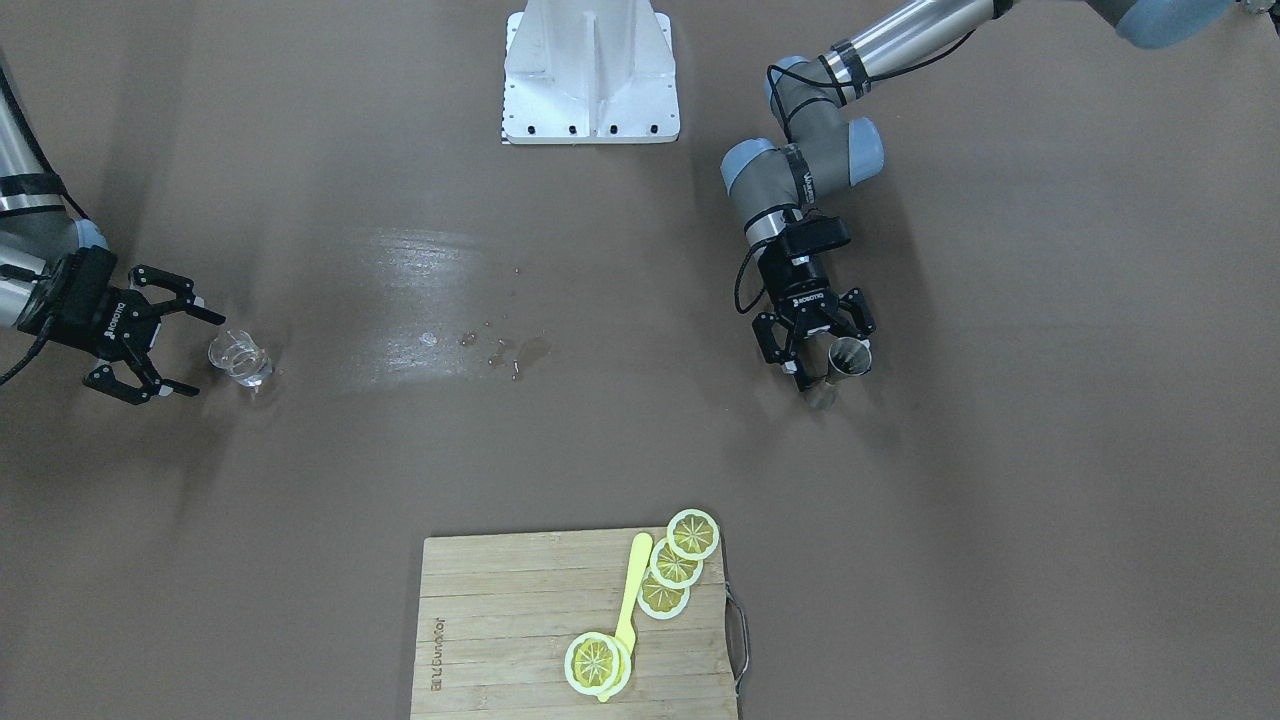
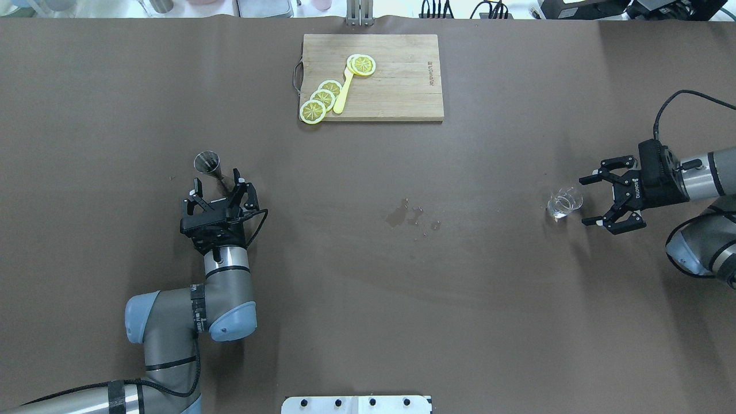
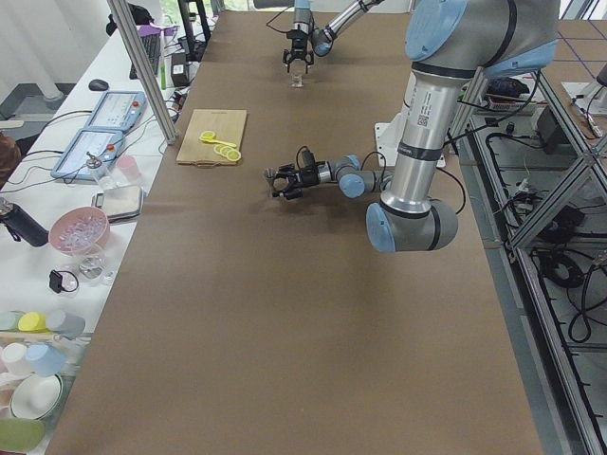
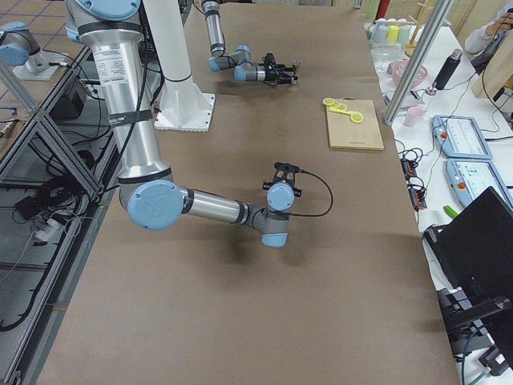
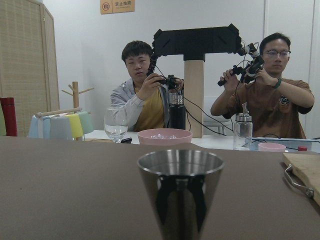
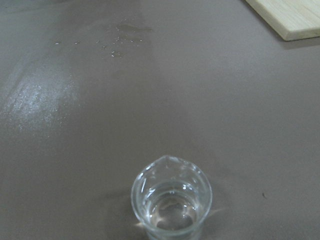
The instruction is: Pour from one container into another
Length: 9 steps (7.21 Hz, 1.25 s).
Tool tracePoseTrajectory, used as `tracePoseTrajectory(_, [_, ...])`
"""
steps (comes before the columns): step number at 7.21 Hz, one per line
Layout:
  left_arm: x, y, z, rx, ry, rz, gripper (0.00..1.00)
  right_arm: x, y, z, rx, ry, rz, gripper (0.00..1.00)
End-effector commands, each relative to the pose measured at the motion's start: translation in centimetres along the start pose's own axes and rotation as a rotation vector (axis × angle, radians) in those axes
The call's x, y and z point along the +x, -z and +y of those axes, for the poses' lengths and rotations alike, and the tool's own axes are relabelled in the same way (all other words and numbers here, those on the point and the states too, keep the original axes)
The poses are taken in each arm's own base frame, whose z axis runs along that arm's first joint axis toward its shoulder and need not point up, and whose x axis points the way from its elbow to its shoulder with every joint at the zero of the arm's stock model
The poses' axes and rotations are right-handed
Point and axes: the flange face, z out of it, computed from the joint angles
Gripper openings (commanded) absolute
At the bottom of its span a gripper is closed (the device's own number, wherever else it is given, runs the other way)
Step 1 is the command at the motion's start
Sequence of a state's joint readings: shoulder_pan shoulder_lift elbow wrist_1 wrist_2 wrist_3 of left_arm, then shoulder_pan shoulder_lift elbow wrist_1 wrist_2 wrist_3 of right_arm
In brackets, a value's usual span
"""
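A steel jigger (image 2: 207,163) stands upright on the brown table, just past the fingertips of my left gripper (image 2: 217,181), which is open and holds nothing. It fills the centre of the left wrist view as the jigger (image 5: 180,190), and shows in the front view as the jigger (image 1: 848,358) beside the left gripper (image 1: 825,350). A small clear glass beaker (image 2: 564,202) with some liquid stands a short way in front of my open right gripper (image 2: 583,201). The right wrist view looks down into the beaker (image 6: 171,202). In the front view the beaker (image 1: 240,358) is near the right gripper (image 1: 205,355).
Spilled drops (image 2: 409,217) wet the table's middle. A wooden cutting board (image 2: 402,86) at the far edge carries lemon slices (image 2: 322,100) and a yellow spoon (image 2: 344,92). The white robot base (image 1: 590,80) sits between the arms. Operators and tableware show beyond the far edge.
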State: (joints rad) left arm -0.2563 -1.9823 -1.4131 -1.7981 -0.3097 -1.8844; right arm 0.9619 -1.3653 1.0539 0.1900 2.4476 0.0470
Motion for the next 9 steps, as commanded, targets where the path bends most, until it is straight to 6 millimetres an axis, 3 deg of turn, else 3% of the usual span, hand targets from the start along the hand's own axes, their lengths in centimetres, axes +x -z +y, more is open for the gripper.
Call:
tracePoseTrajectory(1, [0.3, 0.1, -0.2, 0.001, 0.007, 0.002, 0.71, 0.3, -0.3, -0.4, 0.004, 0.009, 0.002, 0.98])
tracePoseTrajectory(3, [0.3, -0.1, -0.4, 0.010, 0.008, 0.003, 0.68, 0.2, -0.7, -0.5, 0.002, 0.016, 0.001, 0.98])
tracePoseTrajectory(6, [0.3, -0.3, -0.7, 0.005, 0.012, 0.000, 0.31, -0.2, -1.9, -0.4, -0.004, 0.016, -0.011, 0.98])
tracePoseTrajectory(7, [0.2, -0.4, -0.6, 0.004, 0.007, -0.004, 0.25, -0.3, -2.2, -0.5, -0.006, 0.016, -0.014, 0.98])
tracePoseTrajectory(8, [0.2, -0.6, -0.8, 0.006, 0.007, -0.004, 0.03, -0.4, -2.5, -0.5, -0.006, 0.016, -0.015, 0.98])
tracePoseTrajectory(9, [0.4, -0.8, -1.6, 0.011, 0.001, -0.006, 0.00, -0.4, -2.6, -0.5, -0.008, 0.015, -0.014, 0.96])
